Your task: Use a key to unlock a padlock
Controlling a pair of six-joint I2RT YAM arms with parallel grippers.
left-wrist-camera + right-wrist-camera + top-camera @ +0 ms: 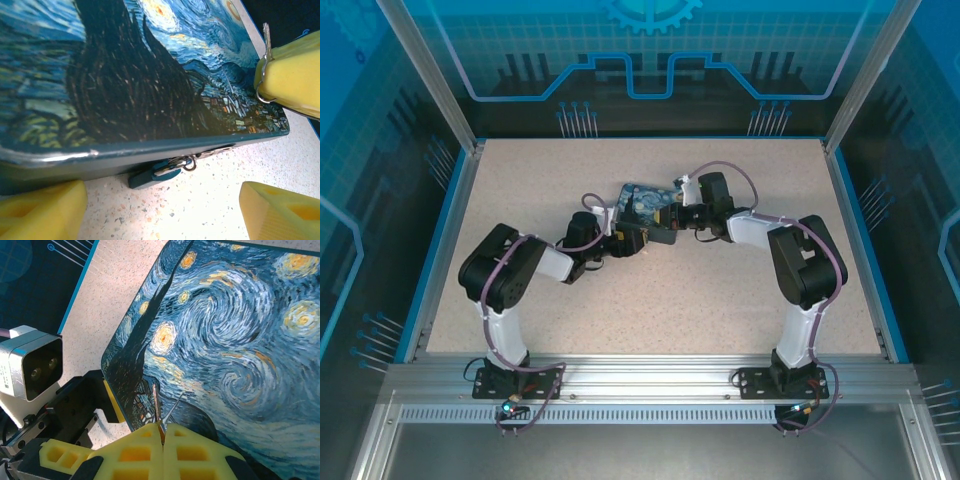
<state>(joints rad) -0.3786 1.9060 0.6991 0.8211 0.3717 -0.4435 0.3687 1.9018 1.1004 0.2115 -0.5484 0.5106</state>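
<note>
The padlock (159, 170), small and dark teal, hangs from the hasp on the front edge of the swirly-painting box (125, 75) and lies on the table. My left gripper (160, 212) is open, its yellow fingers (42, 210) spread to either side a little in front of the padlock, touching nothing. My right gripper (163, 437) is shut on the key (156, 402), whose thin metal blade sticks out over the box lid (225, 340). From the left wrist view the key (266, 42) and its ring show at the right gripper's pads (295, 75), above the box's right corner. Both grippers meet at the box (645, 205).
The box sits mid-table towards the back on the speckled tabletop (720, 300). Blue rails and glass walls (865, 230) ring the table. The left wrist's camera housing (30, 367) stands close to the box's left edge.
</note>
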